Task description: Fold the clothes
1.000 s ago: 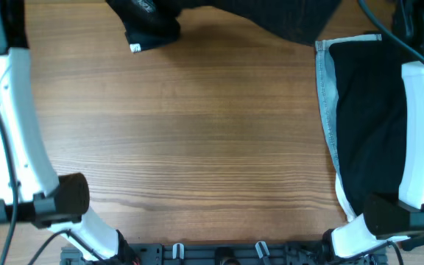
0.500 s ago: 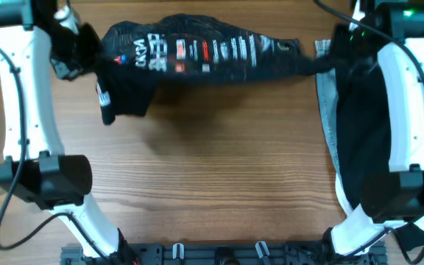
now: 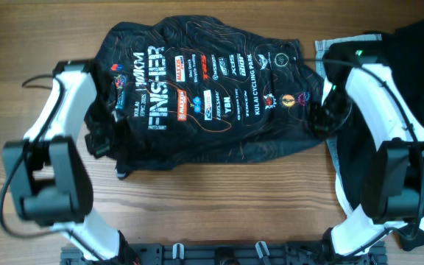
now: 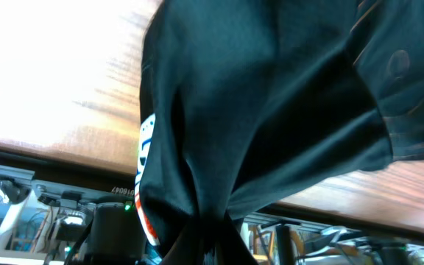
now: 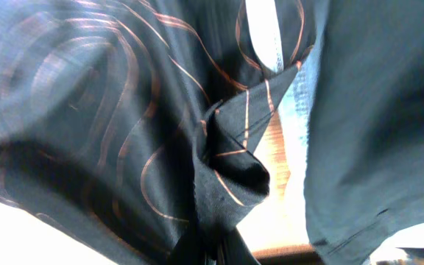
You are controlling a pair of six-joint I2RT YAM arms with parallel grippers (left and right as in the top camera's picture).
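Note:
The black cycling jersey [image 3: 212,96] with white, red and orange logos lies spread across the far half of the table, logos up. My left gripper [image 3: 103,140] is shut on its left edge. In the left wrist view the jersey cloth [image 4: 271,110] bunches into the left gripper's jaws [image 4: 213,246]. My right gripper [image 3: 319,118] is shut on the jersey's right edge. In the right wrist view a pinched fold of the jersey with orange contour lines [image 5: 230,169] runs into the right gripper's jaws [image 5: 213,250].
A plain black garment with a pale blue-white edge [image 3: 359,154] lies at the right of the table, under my right arm; it also shows in the right wrist view [image 5: 374,125]. Bare wood [image 3: 219,206] lies in front of the jersey.
Both arms have come toward the front, lowering the jersey from high in the air down onto the table, where it now lies spread with its near edge still held up.

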